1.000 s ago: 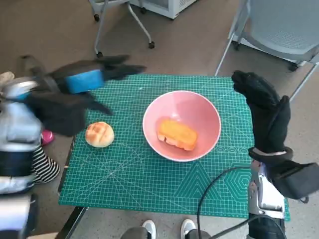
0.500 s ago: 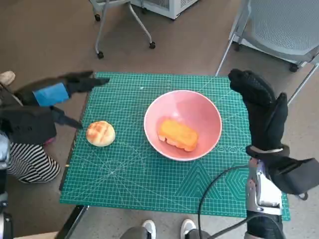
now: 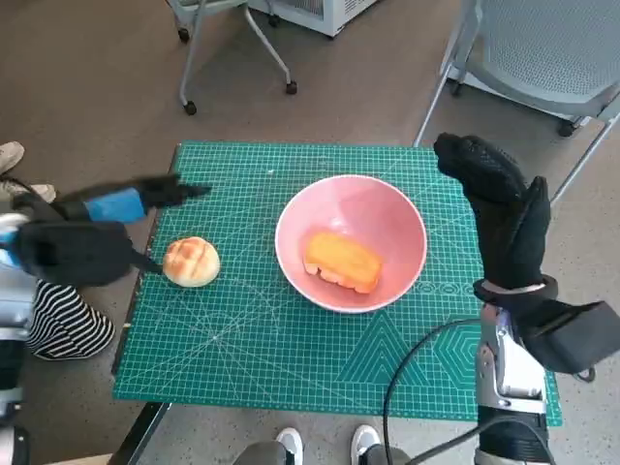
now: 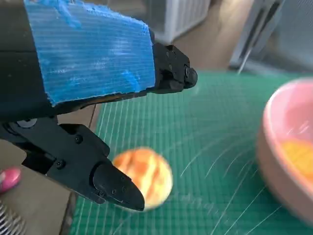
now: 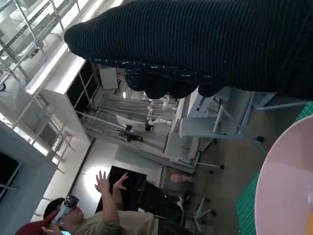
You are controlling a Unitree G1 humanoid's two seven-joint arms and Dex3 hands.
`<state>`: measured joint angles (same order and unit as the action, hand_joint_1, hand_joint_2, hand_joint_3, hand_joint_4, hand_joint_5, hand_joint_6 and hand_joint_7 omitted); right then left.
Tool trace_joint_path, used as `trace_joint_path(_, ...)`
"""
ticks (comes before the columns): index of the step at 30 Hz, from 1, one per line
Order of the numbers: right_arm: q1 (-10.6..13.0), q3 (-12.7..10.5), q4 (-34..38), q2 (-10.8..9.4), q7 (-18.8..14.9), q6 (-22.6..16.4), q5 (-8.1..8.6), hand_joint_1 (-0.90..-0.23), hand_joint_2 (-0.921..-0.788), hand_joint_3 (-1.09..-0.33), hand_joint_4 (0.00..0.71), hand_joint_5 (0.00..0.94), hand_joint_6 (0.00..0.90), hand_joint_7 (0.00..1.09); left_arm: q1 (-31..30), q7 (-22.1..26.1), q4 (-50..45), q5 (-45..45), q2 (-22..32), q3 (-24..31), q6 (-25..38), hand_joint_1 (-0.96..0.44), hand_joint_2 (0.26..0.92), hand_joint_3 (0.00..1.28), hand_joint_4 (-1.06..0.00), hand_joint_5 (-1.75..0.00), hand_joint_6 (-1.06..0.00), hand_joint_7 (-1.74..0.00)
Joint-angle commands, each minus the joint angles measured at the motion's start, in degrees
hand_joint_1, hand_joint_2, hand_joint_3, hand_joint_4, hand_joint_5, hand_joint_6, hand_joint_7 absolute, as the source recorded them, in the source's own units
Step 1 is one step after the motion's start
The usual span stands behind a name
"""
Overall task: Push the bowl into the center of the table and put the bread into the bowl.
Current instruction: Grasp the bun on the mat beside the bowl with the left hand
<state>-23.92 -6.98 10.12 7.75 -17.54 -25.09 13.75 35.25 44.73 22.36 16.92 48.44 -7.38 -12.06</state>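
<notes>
Nearest you, a pair of shoes (image 3: pixel 322 442) shows at the near edge of the table (image 3: pixel 242 358), which is covered by a green cutting mat.

Right hand (image 3: pixel 499 208): gloved, raised upright over the right side of the table just beside the bowl, touching nothing; its fingers curl over at the top with nothing in them, but count it as open. A black cable (image 3: pixel 417 378) loops from its forearm across the near part of the mat.

Left hand (image 3: pixel 82 237): blue-taped, at the left edge of the table, fingers spread apart, holding nothing. In the left wrist view one finger (image 4: pixel 112 183) points down just beside the round bun while another reaches out over the mat; you cannot tell whether it touches the bun.

Bun (image 3: pixel 191 262): round and golden, lying on the mat left of the bowl, apart from it.

Bowl (image 3: pixel 387 208): pink, near the middle of the table. Bread (image 3: pixel 342 260): an orange-yellow piece lying inside the bowl.

Left of the table: striped clothing (image 3: pixel 63 325) on a person.

Beyond the table: a grey chair (image 3: pixel 542 58) at the far right, and chair legs on castors (image 3: pixel 232 48) at the far left.

Right wrist view: a person (image 5: pixel 98 215) with both arms raised, far off
</notes>
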Motion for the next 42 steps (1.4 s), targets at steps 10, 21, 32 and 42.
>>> trace_joint_path(10,1.4,-0.4,-0.6,0.7,-1.0,1.9,0.99,-0.701,-0.921,-0.708,0.202,0.000,0.082,0.55,2.5,-1.6,8.4,3.9,-4.1,-5.5,1.3,-0.06,0.723,0.01,0.00,0.00,-0.17,0.00)
trace_joint_path(21,2.1,-0.5,-1.6,0.9,-0.7,2.6,0.80,-0.699,-0.921,-0.706,0.202,0.001,0.078,0.56,6.0,-5.1,18.9,8.0,-7.4,-9.4,-0.1,-0.09,0.728,0.01,-0.03,-0.01,-0.19,-0.01)
trace_joint_path(32,2.7,-0.6,-2.3,1.0,-0.5,2.9,0.74,-0.698,-0.921,-0.703,0.205,0.002,0.077,0.57,9.8,-13.6,32.1,13.5,-10.4,-14.0,-3.6,0.01,0.805,0.02,-0.39,-0.03,-0.47,-0.05)
trace_joint_path(42,3.0,-0.6,-2.7,0.8,-0.2,2.9,0.53,-0.698,-0.921,-0.700,0.206,0.002,0.078,0.57,10.2,-21.4,33.7,15.3,-8.8,-14.6,-9.3,0.00,0.905,0.03,-0.79,-0.89,-0.64,-1.05)
